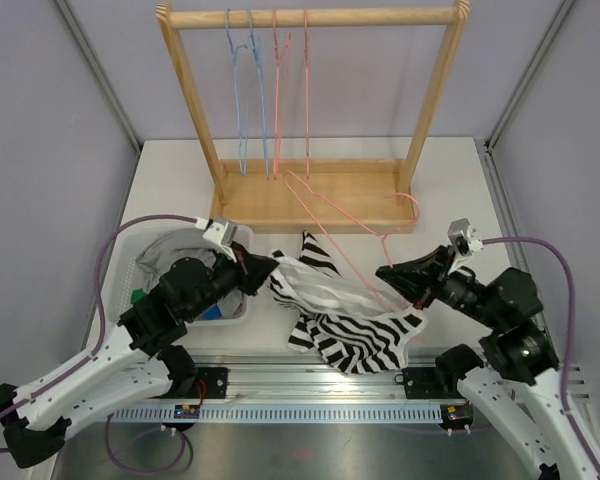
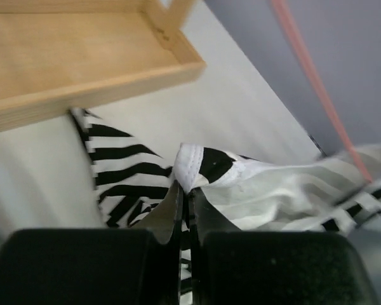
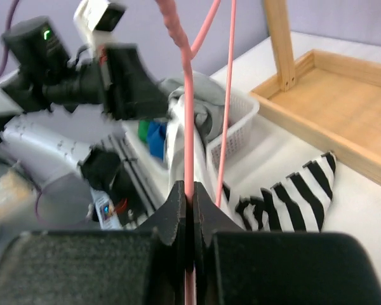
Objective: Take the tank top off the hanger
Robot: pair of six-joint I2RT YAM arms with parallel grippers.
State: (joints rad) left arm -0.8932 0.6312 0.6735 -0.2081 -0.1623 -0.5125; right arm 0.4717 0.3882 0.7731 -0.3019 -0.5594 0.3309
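A black-and-white striped tank top (image 1: 352, 322) hangs crumpled between the arms, still threaded on a pink wire hanger (image 1: 332, 215) that slants up toward the rack base. At the garment's left end, my left gripper (image 1: 271, 268) is shut on a white-hemmed fold of the tank top (image 2: 206, 164), which shows just past the closed left gripper (image 2: 185, 189). My right gripper (image 1: 389, 272) is shut on the hanger's wire. In the right wrist view the hanger (image 3: 187, 121) runs straight up out of the closed right gripper (image 3: 189, 186), with the tank top (image 3: 292, 198) hanging behind.
A wooden rack (image 1: 310, 17) at the back holds blue hangers (image 1: 242, 90) and pink hangers (image 1: 290, 90); its base tray (image 1: 370, 190) borders the garment. A white basket (image 1: 130, 262) of clothes sits by the left arm. A metal rail (image 1: 310, 385) runs along the near edge.
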